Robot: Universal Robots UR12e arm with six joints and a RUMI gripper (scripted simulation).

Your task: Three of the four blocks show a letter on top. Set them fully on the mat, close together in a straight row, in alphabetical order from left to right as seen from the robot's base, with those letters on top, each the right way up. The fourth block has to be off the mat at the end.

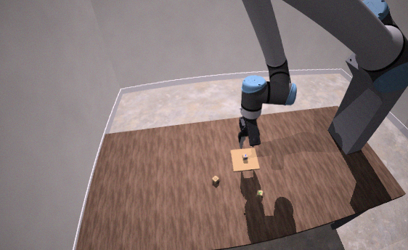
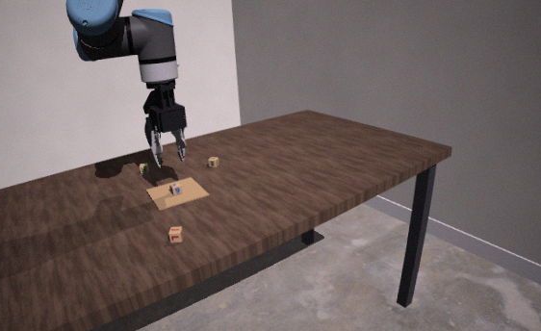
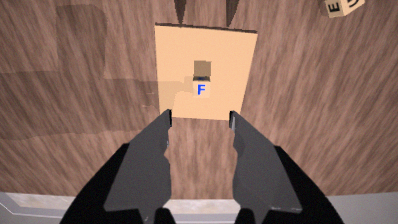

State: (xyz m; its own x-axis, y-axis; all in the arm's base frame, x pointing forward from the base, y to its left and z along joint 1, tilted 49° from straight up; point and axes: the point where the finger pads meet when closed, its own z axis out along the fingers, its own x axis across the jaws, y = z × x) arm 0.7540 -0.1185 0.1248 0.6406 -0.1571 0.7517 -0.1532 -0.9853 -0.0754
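Left to right in the exterior view, the green-marked block (image 1: 260,193) (image 2: 143,168) comes first, resting on the brown wooden surface (image 1: 157,182) (image 2: 314,168) (image 3: 300,100), off the mat (image 1: 237,165) (image 2: 195,192) (image 3: 175,50) and near its far side; its letter is too small to read. Next comes the pincer (image 1: 247,146) (image 2: 170,164) (image 3: 200,111), pointing downward with its two fingers partly open. A plain gap runs between the fingertips, nothing is gripped there, and neither finger touches a block. In the wrist view the tips stand at either side of the mat's lower edge as pictured, with one edge of the mat showing between them. Below the pincer in the exterior view lies the mat, flat and tan, bearing the blue-lettered block (image 1: 245,156) (image 2: 175,188) (image 3: 201,89). That block sits well inside the mat's edges with a blue F on top, upright in the wrist view, and a dark shadow falls just beside it. Nearer the exterior camera, the red-marked block (image 2: 175,234) rests on the surface, off the mat, with red marks on its top and on a side. Farthest right among the blocks, the dark-lettered block (image 1: 215,179) (image 2: 213,162) (image 3: 336,8) is also off the mat; the wrist view cuts it at the upper border and shows an E on one face.
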